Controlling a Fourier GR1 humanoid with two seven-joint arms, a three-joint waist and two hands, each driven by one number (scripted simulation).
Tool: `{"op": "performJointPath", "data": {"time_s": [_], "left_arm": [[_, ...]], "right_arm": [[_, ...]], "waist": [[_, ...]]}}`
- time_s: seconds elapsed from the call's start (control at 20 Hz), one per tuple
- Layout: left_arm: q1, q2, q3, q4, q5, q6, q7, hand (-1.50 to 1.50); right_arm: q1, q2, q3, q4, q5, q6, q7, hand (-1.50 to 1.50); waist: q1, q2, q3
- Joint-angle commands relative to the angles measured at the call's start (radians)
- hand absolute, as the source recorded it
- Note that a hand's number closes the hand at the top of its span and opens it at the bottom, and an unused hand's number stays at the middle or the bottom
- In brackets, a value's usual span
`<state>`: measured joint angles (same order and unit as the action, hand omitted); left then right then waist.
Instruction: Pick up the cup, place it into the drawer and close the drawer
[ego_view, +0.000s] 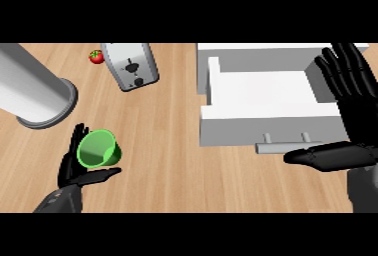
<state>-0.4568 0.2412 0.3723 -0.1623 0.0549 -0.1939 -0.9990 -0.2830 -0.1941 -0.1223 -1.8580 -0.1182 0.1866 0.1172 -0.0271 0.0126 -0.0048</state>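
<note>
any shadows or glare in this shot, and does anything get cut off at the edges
Head view: lighting is flat, with no glare; the drawer interior has only mild shading. The grey cylinder is cropped at the left edge. The right hand partly hides the drawer's right side; the green cup covers part of the left hand.

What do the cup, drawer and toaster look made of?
Cup: likely plastic, uniform bright green, matte, thin translucent-looking wall. Drawer: flat white panels with no grain, probably painted board or laminate; its handle looks a darker grey. Toaster: probably brushed metal, silver-grey with a soft sheen and dark slots.
</note>
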Motion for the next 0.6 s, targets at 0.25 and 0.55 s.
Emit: {"op": "performJointPath", "data": {"time_s": [0.25,0.55], "left_arm": [[-0.026,-0.042,-0.001,-0.076,-0.009,0.060,-0.175,1.50],[-0.052,-0.053,0.041,-0.109,0.016,0.129,-0.227,1.50]], "right_arm": [[-0.012,-0.038,-0.036,0.024,-0.014,0.026,-0.013,-1.50],[-0.036,-0.014,-0.017,0.022,-0.021,0.001,0.043,-1.50]], "waist": [[-0.004,0.001,0.001],[0.001,-0.002,0.001]]}}
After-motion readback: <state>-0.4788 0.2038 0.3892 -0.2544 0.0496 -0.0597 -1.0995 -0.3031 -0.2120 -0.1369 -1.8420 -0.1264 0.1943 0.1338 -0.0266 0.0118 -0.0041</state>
